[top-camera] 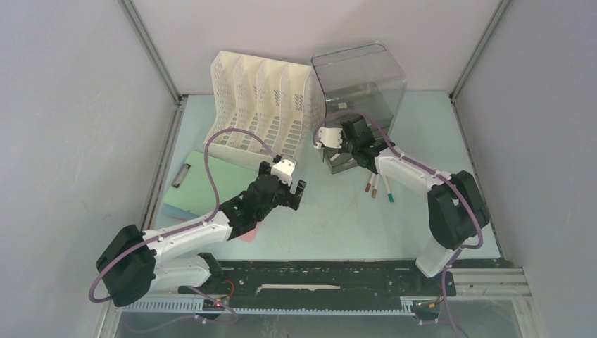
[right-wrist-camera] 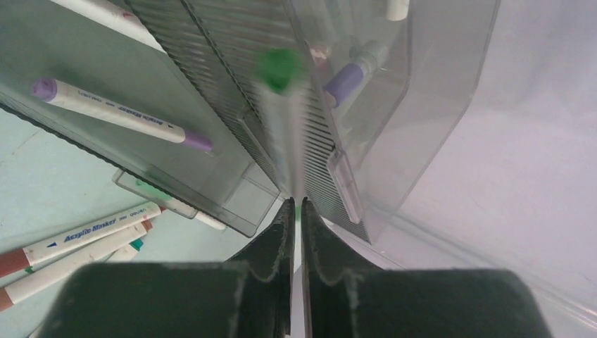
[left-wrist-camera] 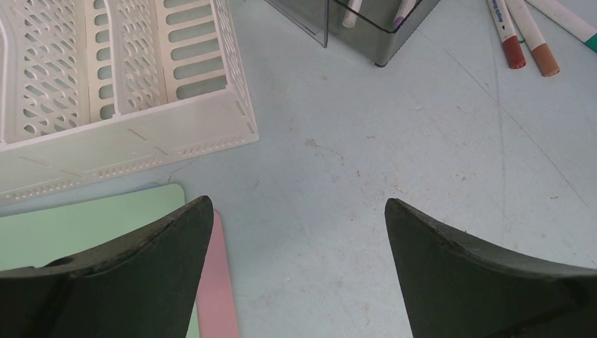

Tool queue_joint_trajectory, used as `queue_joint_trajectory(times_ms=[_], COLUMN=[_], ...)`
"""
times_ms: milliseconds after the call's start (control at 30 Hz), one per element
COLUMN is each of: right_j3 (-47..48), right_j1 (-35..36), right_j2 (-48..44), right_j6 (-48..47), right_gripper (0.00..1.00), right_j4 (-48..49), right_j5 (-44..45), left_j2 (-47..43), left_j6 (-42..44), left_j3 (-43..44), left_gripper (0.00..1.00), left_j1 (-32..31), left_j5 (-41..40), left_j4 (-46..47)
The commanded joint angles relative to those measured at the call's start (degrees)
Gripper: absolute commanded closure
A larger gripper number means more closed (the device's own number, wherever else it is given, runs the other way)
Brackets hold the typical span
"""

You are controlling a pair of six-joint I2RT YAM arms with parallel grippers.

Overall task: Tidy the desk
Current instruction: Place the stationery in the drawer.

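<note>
Top and wrist views of the desk (top-camera: 352,218), a pale mint tabletop that fills the floor of the enclosure from the near rail to the far wall. The left gripper (left-wrist-camera: 296,211) hangs over the tabletop's middle with its fingers spread wide and nothing between them; bare desk lies directly under the gap. Beside it, toward the left edge, lie a green clipboard (top-camera: 204,183) and a pink sheet (left-wrist-camera: 215,282). A white file rack (top-camera: 260,98) stands at the far edge. The right gripper (right-wrist-camera: 296,204) is over the far right part of the tabletop, its fingers pressed almost together on the end of a blurred green-capped marker (right-wrist-camera: 281,105). This marker points into a smoky clear organizer (top-camera: 359,84), which holds a purple marker (right-wrist-camera: 120,113). Three loose markers (top-camera: 378,187) lie on the desk just nearer than the organizer.
</note>
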Motion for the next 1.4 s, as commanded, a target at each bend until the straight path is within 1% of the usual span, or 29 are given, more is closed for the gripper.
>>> queue_joint_trajectory(times_ms=[0, 300, 433, 600, 667, 733, 967, 1000, 1067, 1100, 1167, 1233, 1367], right_j3=[-0.2, -0.3, -1.1, -4.0, -5.3, -6.1, -9.0, -9.4, -10.7, -11.0, -11.0, -11.1, -10.8], right_j1=[0.9, 1.1, 0.9, 0.0, -1.1, -3.0, -12.8, -14.2, -18.2, -19.4, -23.5, -25.9, -27.5], right_j2=[0.6, -1.1, -3.7, -8.7, -11.0, -13.2, -18.9, -19.2, -19.5, -19.3, -18.5, -17.6, -13.7], right_j6=[0.7, 7.7, 12.9, 18.7, 20.9, 23.7, 33.5, 34.1, 34.3, 34.3, 33.9, 31.9, 29.1], right_gripper=[0.99, 0.99, 0.98, 0.86, 0.82, 0.78, 0.59, 0.57, 0.49, 0.48, 0.45, 0.44, 0.43], right_j4=[2.8, -1.5, -4.1, -7.1, -8.1, -9.7, -15.9, -16.7, -17.8, -18.0, -18.8, -20.0, -21.1], right_j5=[1.1, -2.9, -7.4, -14.9, -19.0, -25.4, -47.1, -49.2, -53.3, -54.6, -55.0, -52.5, -45.5], left_j2=[-0.5, -0.7, -0.8, -0.8, -0.6, -0.4, 0.3, 0.2, 0.3, 0.4, 0.5, 0.7, 0.9], left_j6=[1.3, 1.3, 1.3, 1.3, 1.3, 1.3, 1.3, 1.3, 1.3, 1.3, 1.3, 1.3, 1.2], left_j3=[2.9, 2.9, 2.9, 2.9, 3.0, 3.1, 3.3, 3.3, 3.3, 3.3, 3.4, 3.4, 3.5], left_gripper=[0.00, 0.00, 0.00, 0.00, 0.00, 0.00, 0.00, 0.00, 0.00, 0.00, 0.00, 0.00, 0.00], left_j1=[0.3, 0.3, 0.2, 0.3, 0.3, 0.3, 0.2, 0.2, 0.2, 0.3, 0.3, 0.3, 0.2], left_j5=[-1.4, -1.0, -1.0, -0.8, -0.8, -0.7, -0.8, -0.8, -0.6, -0.5, -0.4, -0.3, 0.6], left_j4=[0.8, 0.7, 0.6, 0.6, 0.6, 0.6, 0.4, 0.5, 0.5, 0.5, 0.5, 0.5, 0.5])
